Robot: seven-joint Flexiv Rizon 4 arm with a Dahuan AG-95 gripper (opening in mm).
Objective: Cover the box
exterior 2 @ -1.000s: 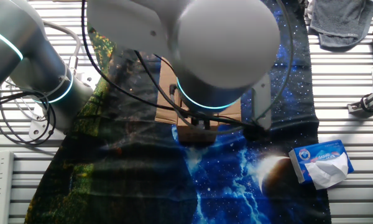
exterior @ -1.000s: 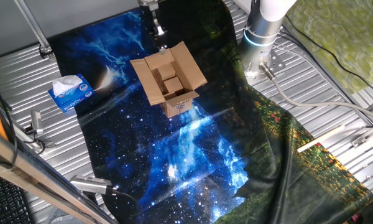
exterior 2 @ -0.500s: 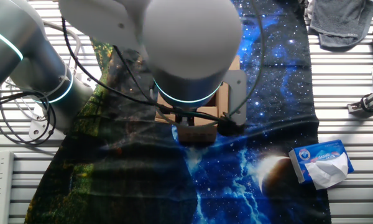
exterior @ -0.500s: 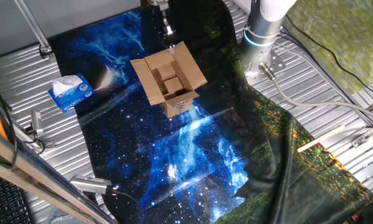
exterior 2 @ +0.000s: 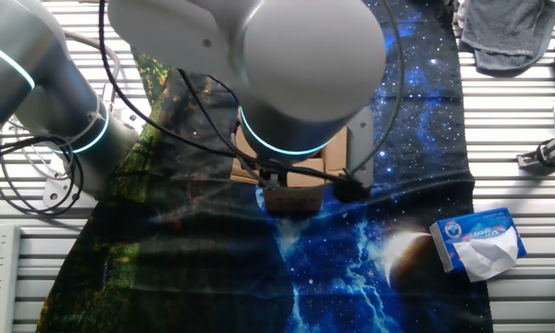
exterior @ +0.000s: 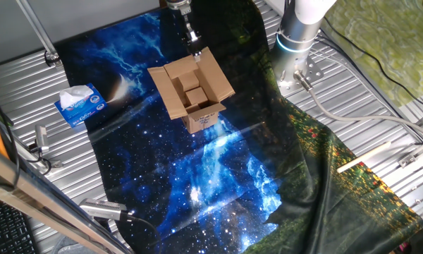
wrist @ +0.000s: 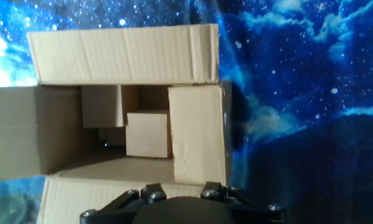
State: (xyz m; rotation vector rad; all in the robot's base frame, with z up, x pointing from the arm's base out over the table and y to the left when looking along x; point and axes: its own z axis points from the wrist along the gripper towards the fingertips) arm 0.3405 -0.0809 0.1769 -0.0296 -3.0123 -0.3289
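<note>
The box (exterior: 192,92) is a small brown carton on the starry blue cloth, its four flaps spread open and a white label on its near side. Smaller cardboard pieces (wrist: 147,134) lie inside. My gripper (exterior: 194,48) hangs just above the carton's far corner; its fingers are parted, with nothing held. In the hand view the box (wrist: 124,124) fills the left half, and the hand's dark body (wrist: 174,208) shows, with its two fingers. In the other fixed view my arm (exterior 2: 305,74) hides most of the box (exterior 2: 291,199).
A blue and white tissue box (exterior: 80,104) sits left of the carton, also seen as the tissue box (exterior 2: 481,242). The arm's base (exterior: 296,42) stands right of it. A grey cloth (exterior 2: 504,32), metal clamps (exterior: 42,141) and a white stick (exterior: 366,156) lie around the edges.
My gripper has shifted right along the carton's far edge, from over the far flap to its far corner. The box and its flaps have not moved.
</note>
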